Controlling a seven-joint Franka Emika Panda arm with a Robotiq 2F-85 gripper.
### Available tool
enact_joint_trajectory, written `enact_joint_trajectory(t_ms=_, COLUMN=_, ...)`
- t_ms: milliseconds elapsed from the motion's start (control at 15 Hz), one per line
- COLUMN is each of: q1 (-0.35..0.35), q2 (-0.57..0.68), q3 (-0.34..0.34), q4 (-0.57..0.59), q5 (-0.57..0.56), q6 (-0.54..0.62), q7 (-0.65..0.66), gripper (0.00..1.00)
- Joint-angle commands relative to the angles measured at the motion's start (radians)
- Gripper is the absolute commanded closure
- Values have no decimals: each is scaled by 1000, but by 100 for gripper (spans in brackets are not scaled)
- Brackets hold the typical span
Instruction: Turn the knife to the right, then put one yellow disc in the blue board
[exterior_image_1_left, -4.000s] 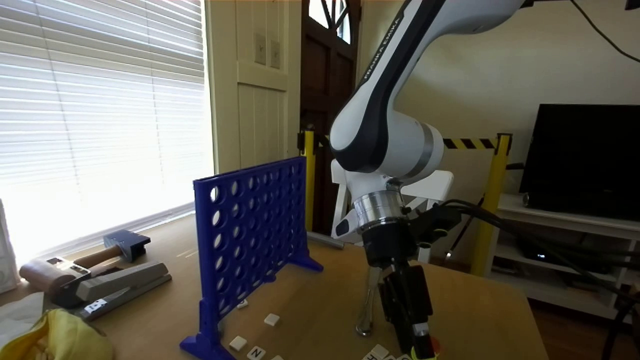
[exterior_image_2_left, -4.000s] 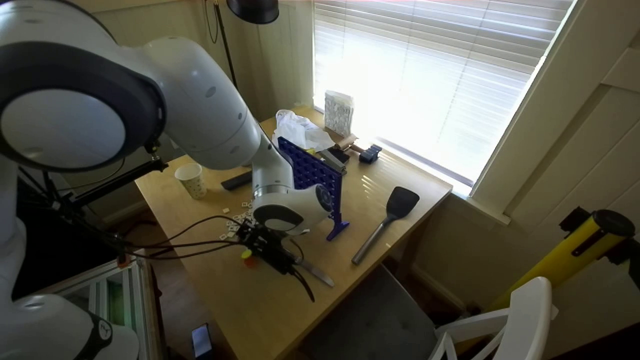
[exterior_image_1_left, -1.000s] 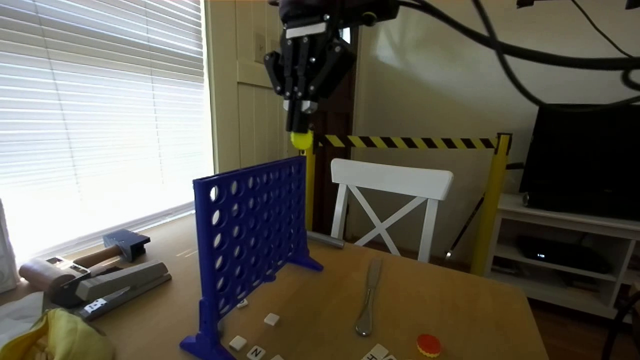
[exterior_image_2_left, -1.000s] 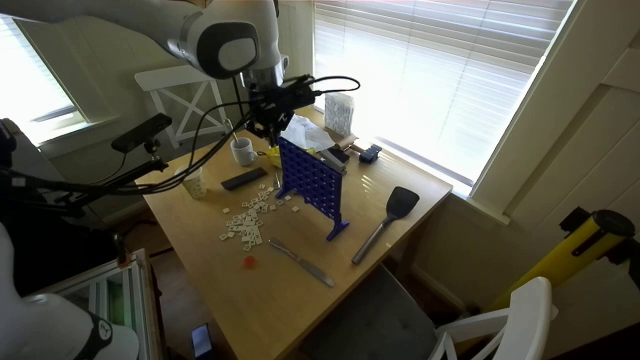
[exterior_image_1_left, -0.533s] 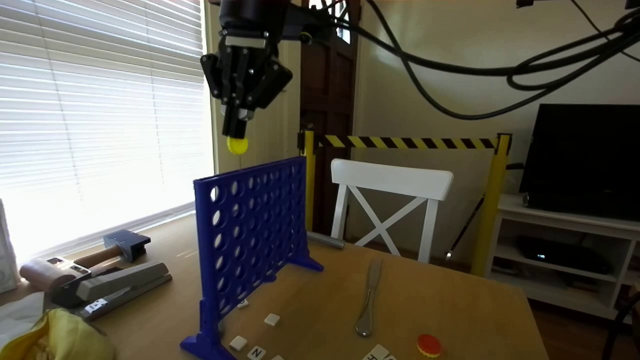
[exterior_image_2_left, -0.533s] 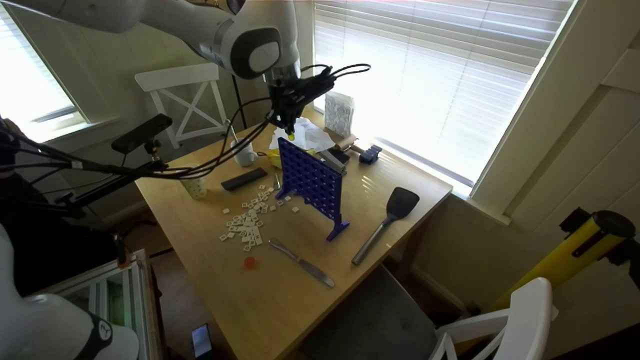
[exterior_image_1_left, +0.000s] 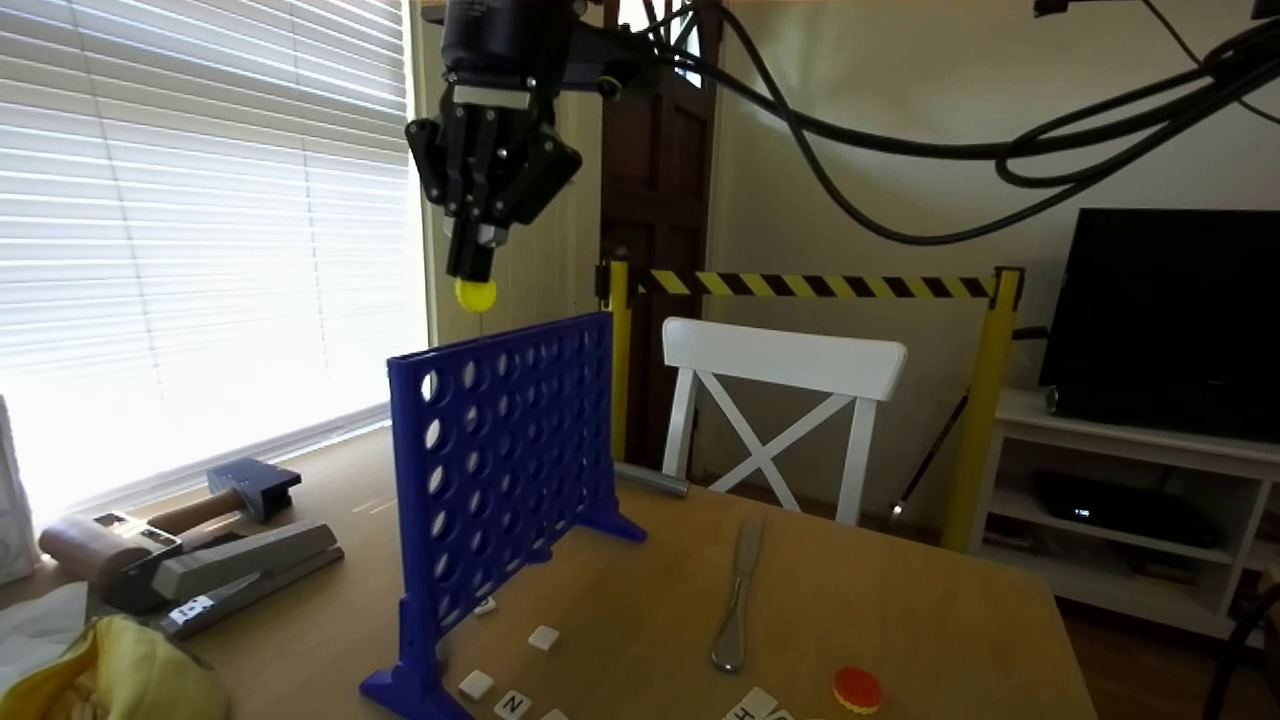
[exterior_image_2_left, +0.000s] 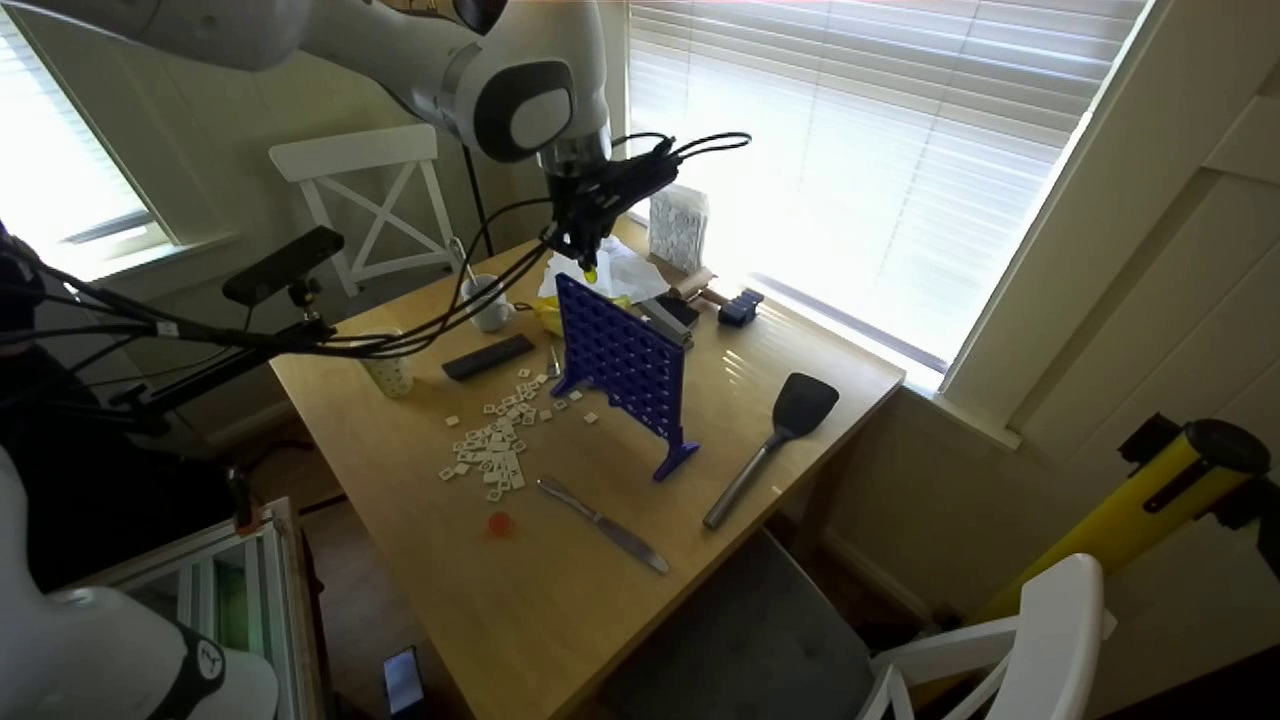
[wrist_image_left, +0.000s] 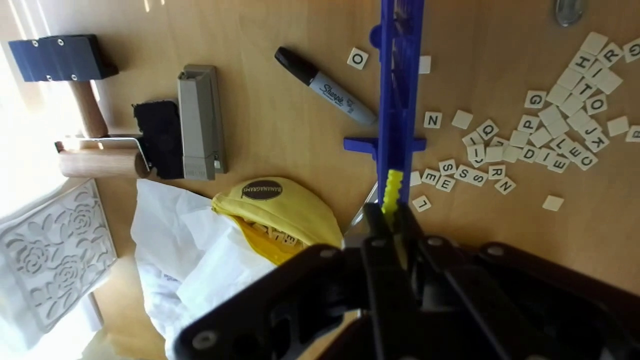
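Pincer: the gripper (exterior_image_1_left: 469, 272) is clamped on the yellow disc (exterior_image_1_left: 477, 297), a fingertip against each face, with the lower part of the disc showing below the tips. The disc hangs on edge above the top of the blue board (exterior_image_2_left: 622, 352); background shows between disc and board rim in an exterior view. In the wrist view the disc is seen edge-on, its ridged rim in line with the board's long top slot, near one end. Whether it sits exactly over the slot is hard to judge, as the fingers hide part of it there.

Board: upright on its feet on the wooden table (exterior_image_2_left: 560, 640).

Knife (exterior_image_1_left: 738, 600): flat on the table, apart from the board; blade points toward the white chair (exterior_image_1_left: 785, 345) in an exterior view, handle end near the scattered letter tiles (wrist_image_left: 571, 104).

Red disc (exterior_image_1_left: 857, 686): flat on the table near the tiles, a yellow edge visible beneath its top.

Surroundings: a black spatula (exterior_image_2_left: 803, 405) lies to the right of the board in an exterior view. Left of the board in the wrist view: marker (wrist_image_left: 332, 92), grey stapler (wrist_image_left: 197, 125), mallet (wrist_image_left: 60, 59), yellow banana-shaped pouch (wrist_image_left: 300, 209) and, touching the pouch, a white bag (wrist_image_left: 180, 235).
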Motion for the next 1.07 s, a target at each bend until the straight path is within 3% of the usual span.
enact_joint_trajectory(t_ms=0, q1=-14, q2=2, q3=-13, q4=2, q5=-43, q6=13, q7=23, gripper=98)
enact_joint_trajectory(t_ms=1000, q1=-28, q2=16, q3=-27, q4=1, q5=-83, q6=-23, q7=7, gripper=98)
